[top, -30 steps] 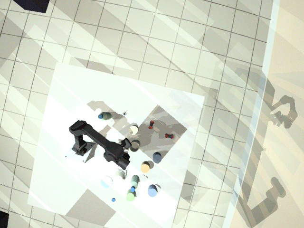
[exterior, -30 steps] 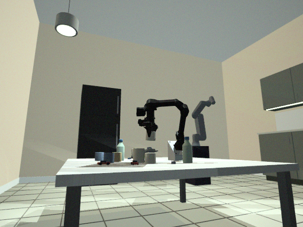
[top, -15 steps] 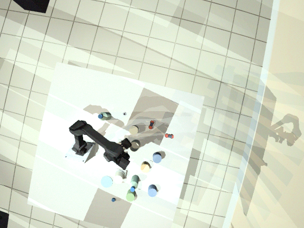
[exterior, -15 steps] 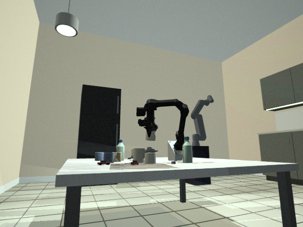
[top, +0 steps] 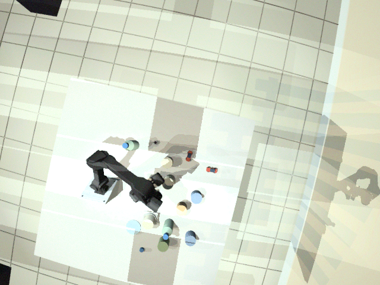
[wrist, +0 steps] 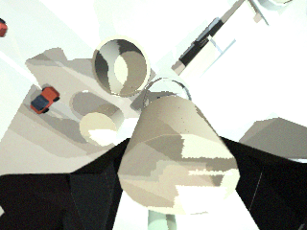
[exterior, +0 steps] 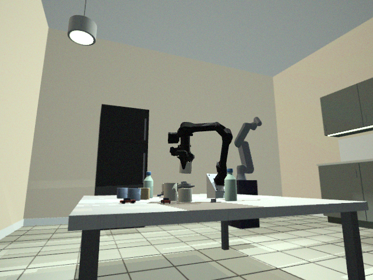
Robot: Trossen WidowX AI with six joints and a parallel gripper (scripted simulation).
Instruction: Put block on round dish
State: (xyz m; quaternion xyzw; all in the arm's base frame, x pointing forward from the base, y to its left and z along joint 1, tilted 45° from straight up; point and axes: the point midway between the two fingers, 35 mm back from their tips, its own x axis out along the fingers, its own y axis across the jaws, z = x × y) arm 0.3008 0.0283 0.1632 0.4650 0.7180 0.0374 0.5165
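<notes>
The lifted cup (wrist: pixel 177 158) hung in the air above the table (exterior: pixel 271 207), clamped between the fingers of the gripper (exterior: pixel 184 160), which had closed across its body and stood wide on it. In the exterior view it rode upright, well above the things below. It looked like a plain, stiff, thin-walled cylinder, probably light, and smooth enough to slip if squeezed weakly; a hold across the middle of its wall, as here, seemed the sound one.

The block itself could not be made out with certainty in any view. Judging by the task, it would be small and rigid, best pinched across two flat opposite faces, and light enough to need only a modest squeeze.

Below the held cup, the wrist view showed an open-mouthed pale cup (wrist: pixel 121 66) and a paler round top (wrist: pixel 98 126) just beside it. Which of these was the second balance cup could not be told. A red toy car (wrist: pixel 44 98) lay nearby.

Farther out stood a green bottle (exterior: pixel 230 185) near the arm's base and blue cylinders (exterior: pixel 129 193) at the table's other end.
</notes>
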